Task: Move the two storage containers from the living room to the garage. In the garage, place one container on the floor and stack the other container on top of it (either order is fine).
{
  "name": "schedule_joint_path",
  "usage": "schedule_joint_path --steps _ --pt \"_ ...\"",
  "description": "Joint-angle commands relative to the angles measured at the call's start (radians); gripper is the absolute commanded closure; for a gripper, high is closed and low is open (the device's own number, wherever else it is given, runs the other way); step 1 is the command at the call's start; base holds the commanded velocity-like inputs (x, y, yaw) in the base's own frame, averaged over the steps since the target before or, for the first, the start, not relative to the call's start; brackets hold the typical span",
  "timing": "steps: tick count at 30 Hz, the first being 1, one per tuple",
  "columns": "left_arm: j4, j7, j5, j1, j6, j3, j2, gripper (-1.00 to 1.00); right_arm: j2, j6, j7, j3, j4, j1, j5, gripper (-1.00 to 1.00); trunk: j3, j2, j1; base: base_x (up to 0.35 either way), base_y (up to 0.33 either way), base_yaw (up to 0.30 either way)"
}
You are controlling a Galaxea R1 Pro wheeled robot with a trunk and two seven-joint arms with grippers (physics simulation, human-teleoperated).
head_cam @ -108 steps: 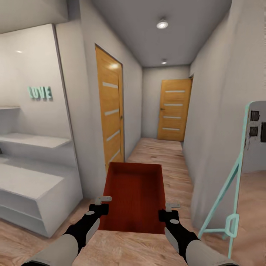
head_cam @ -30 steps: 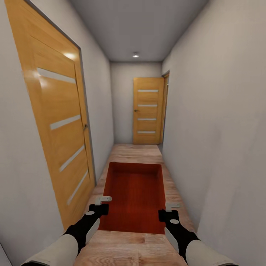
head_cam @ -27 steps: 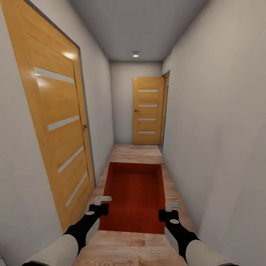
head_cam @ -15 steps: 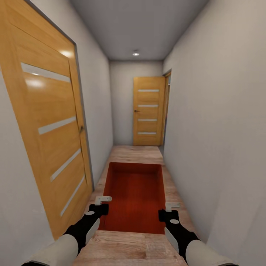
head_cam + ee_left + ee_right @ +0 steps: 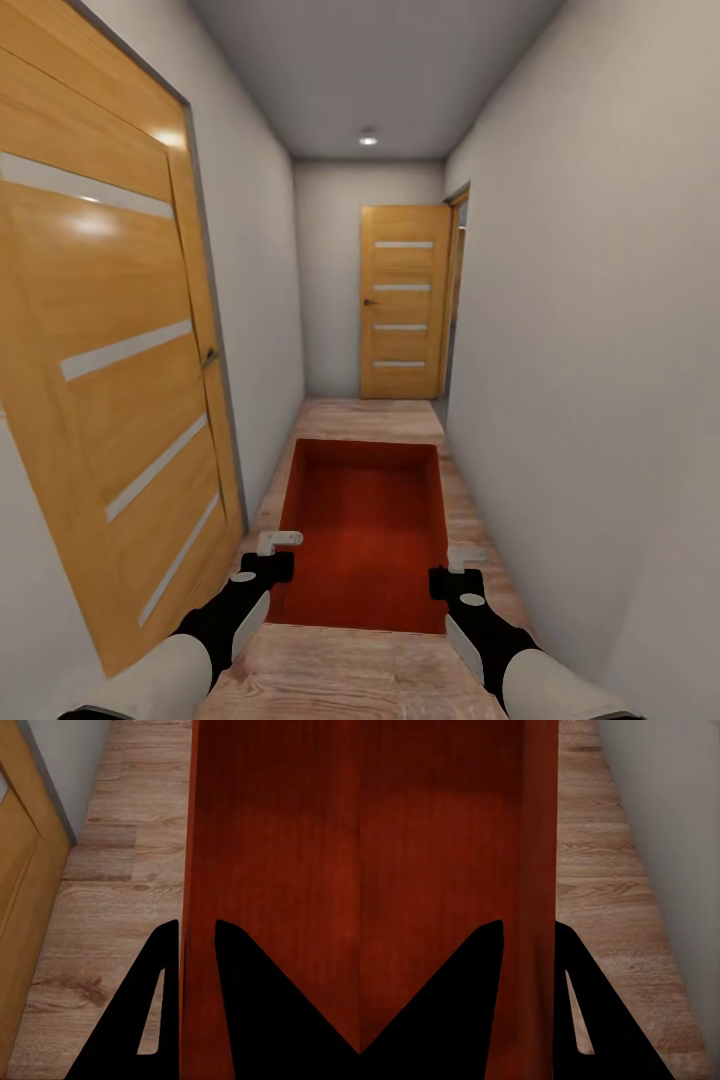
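Low in the frame, left tool (image 5: 279, 542) and right tool (image 5: 467, 555) each clamp a side wall of the orange-red storage container (image 5: 365, 530), its near edge in view between the arms.

I am driving down a narrow home hallway, with a wood-plank floor (image 5: 400, 420), plain pale walls (image 5: 590, 330), a recessed ceiling light (image 5: 369, 139), one slatted wooden door (image 5: 110, 380) beside me and another door (image 5: 404, 302) at the far end.
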Motion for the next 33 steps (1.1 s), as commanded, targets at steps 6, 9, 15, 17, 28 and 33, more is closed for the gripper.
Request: schedule_joint_path --steps 6,9,15,17,28,33 --pt "-0.006 0.03 -0.008 0.0 -0.008 -0.007 0.019 1.0 0.0 -0.002 -0.003 -0.01 0.003 -0.001 -0.022 1.0 -0.001 -0.001 0.001 0.324 0.0 0.0" --pt "-0.007 0.03 -0.008 0.0 -0.008 -0.007 0.019 1.0 0.0 -0.002 -0.003 -0.01 0.003 -0.001 -0.022 1.0 -0.001 -0.001 0.001 0.324 0.0 0.0" --pt "-0.007 0.03 -0.009 0.0 -0.008 -0.007 0.019 1.0 0.0 -0.002 -0.003 -0.01 0.003 -0.001 -0.022 1.0 -0.001 -0.001 0.001 0.324 0.0 0.0" --pt "-0.007 0.03 -0.008 0.0 -0.008 -0.007 0.019 1.0 0.0 -0.002 -0.003 -0.01 0.003 -0.001 -0.022 1.0 -0.001 -0.001 0.001 0.324 0.0 0.0" --pt "-0.006 0.03 -0.009 0.0 -0.007 -0.007 0.019 1.0 0.0 -0.002 -0.003 -0.01 0.003 -0.001 -0.022 1.0 -0.001 -0.001 0.001 0.324 0.0 0.0" --pt "-0.006 0.03 -0.009 0.0 -0.008 -0.007 0.019 1.0 0.0 -0.002 -0.003 -0.01 0.003 -0.001 -0.022 1.0 -0.001 -0.001 0.001 0.324 0.0 0.0"
